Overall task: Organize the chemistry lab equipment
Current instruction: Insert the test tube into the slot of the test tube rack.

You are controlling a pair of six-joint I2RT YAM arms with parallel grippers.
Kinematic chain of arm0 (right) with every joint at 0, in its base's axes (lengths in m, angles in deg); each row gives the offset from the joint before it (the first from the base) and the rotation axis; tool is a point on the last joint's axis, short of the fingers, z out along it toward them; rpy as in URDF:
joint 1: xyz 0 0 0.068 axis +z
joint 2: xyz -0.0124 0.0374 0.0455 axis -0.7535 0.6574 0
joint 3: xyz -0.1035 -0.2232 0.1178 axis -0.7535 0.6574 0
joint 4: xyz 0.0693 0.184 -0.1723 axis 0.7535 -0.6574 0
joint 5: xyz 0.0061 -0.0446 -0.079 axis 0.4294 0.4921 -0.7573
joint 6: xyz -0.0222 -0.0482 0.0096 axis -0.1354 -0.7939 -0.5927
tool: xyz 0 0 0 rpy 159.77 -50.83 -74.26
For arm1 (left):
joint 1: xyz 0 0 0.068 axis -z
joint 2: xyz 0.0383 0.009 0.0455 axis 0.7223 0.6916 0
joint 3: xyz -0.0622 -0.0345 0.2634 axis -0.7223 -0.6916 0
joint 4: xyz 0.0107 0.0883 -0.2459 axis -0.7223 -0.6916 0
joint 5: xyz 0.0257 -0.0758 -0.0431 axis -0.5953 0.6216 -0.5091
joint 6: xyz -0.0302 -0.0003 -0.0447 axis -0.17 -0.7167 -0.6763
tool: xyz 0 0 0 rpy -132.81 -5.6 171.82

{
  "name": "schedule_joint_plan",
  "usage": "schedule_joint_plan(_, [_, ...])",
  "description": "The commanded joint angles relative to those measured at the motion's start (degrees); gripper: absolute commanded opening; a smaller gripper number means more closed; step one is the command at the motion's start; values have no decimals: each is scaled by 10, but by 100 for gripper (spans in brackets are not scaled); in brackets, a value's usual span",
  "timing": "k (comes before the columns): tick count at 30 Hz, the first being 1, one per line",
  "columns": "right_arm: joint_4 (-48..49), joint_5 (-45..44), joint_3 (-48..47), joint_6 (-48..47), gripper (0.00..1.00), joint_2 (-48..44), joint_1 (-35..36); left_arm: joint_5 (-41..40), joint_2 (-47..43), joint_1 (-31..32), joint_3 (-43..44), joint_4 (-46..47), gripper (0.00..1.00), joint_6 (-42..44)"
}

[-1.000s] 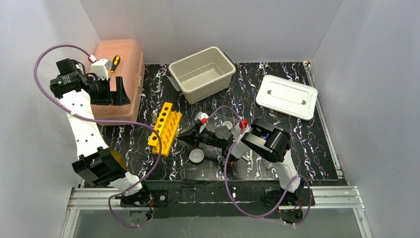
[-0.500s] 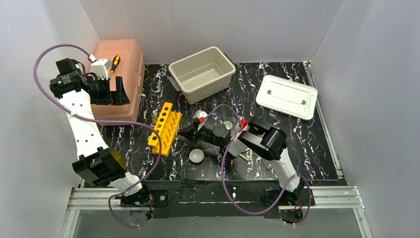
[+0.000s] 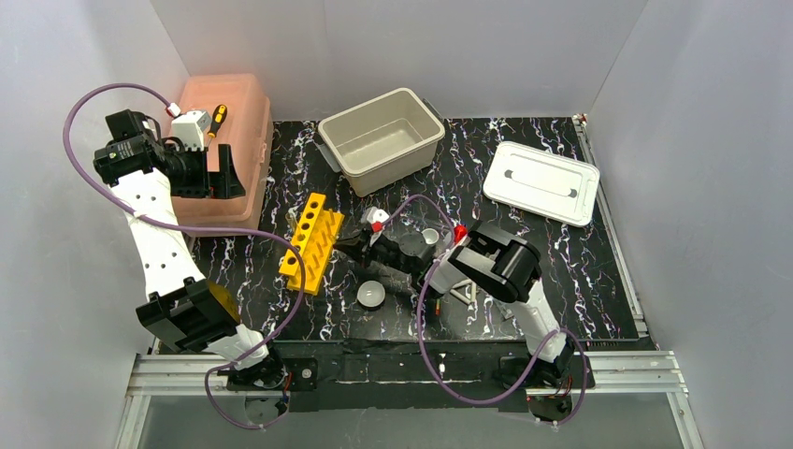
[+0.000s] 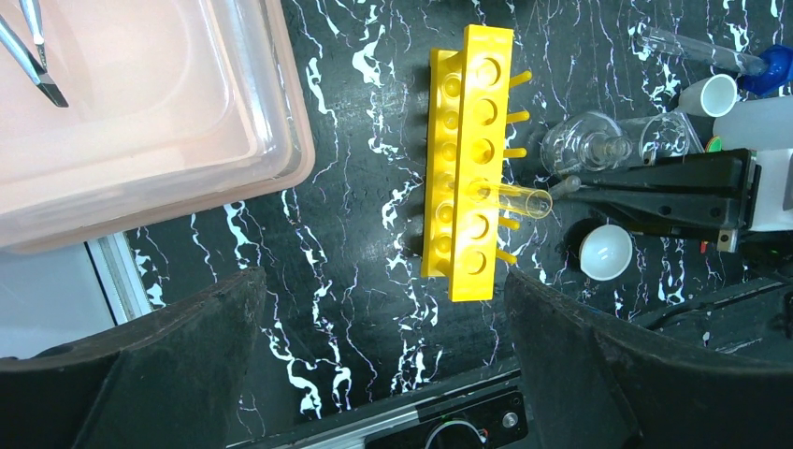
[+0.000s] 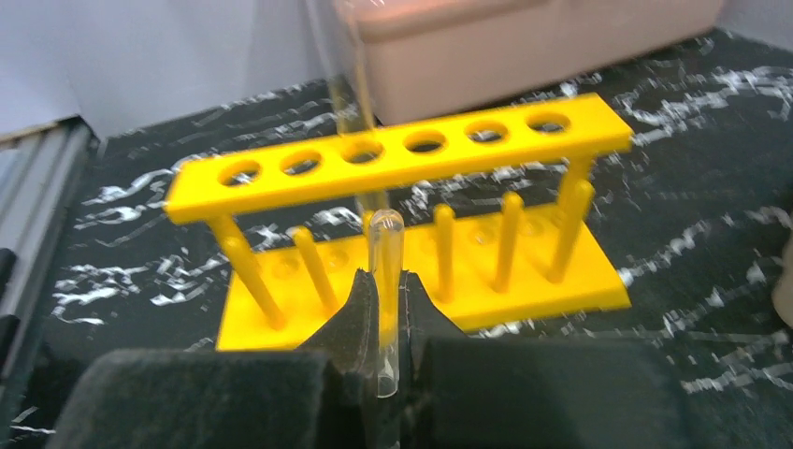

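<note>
- Black marbled table (image 3: 561,271), top view: the right gripper (image 3: 348,249) has crept toward the back over the last second, and its tip now sits just beside the rack (image 3: 311,241). The elbow has followed it. Nothing else has shifted: the bowl (image 3: 371,295) lies near the right arm and the left gripper (image 3: 229,178) is parked over the pink box (image 3: 224,103). I read this as the approach for slotting a glass rod into the racked tube, with the slotting not yet done.
- Left wrist view: my left jaws stand spread wide, holding nothing, and look down on the rack. One tube (image 4: 519,198) already stands in the fourth hole from the far end. The right gripper's tip is close to that tube's mouth, with the flask (image 4: 584,148) and the bowl nearby.
- Right wrist view: the right jaws are pressed onto a thin glass rod, held upright and short of the rack. It lines up roughly with the occupied hole, so I judge it is meant for the tube there.
</note>
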Motion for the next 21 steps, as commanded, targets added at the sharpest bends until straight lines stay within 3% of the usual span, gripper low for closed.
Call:
schedule_joint_plan(1, [97, 34, -44, 11, 1, -8, 22, 7, -10, 0, 12, -10, 99, 6])
schedule_joint_plan(11, [152, 42, -141, 30, 1, 50, 42, 1, -11, 0, 5, -10, 99, 11])
schedule_joint_plan(21, [152, 20, -137, 10, 1, 64, 42, 1, -6, 0, 6, -11, 99, 14])
